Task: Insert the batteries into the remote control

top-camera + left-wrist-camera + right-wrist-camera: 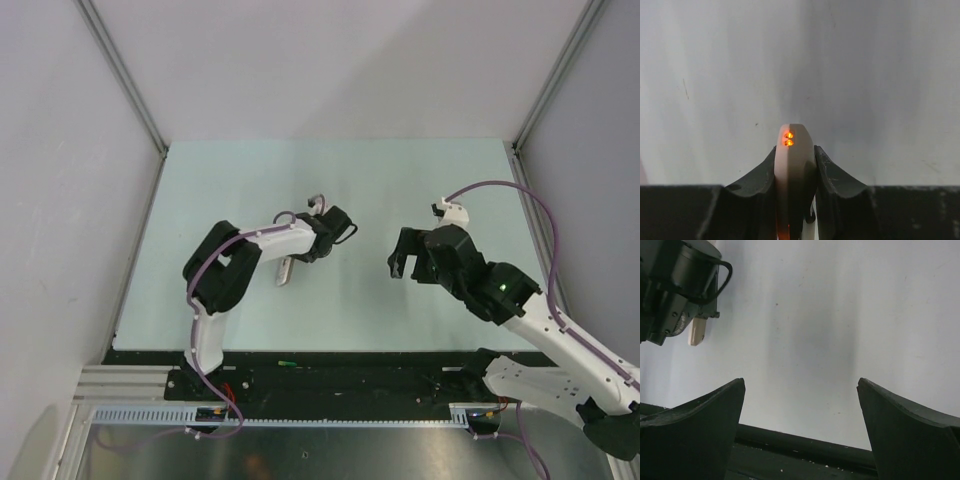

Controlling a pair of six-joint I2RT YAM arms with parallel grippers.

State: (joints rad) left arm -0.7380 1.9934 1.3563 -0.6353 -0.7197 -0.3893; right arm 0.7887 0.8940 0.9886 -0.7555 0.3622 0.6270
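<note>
My left gripper (795, 150) is clamped on the remote control (793, 172), held edge-on above the table (230, 180), with two orange lights showing at its tip. My right gripper (801, 385) stands wide apart, holding nothing, apart from the remote control.

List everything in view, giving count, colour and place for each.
table: one, pale green, under both arms
walls: pale grey panels, around the table
remote control: one, white, orange lights at its tip, clamped edge-on in the left gripper
small green thing: one, green, just past the table's near edge between the arm bases; too small to identify
batteries: none identifiable
left gripper: one, black, shut on the remote control
right gripper: one, black, open, empty
</note>
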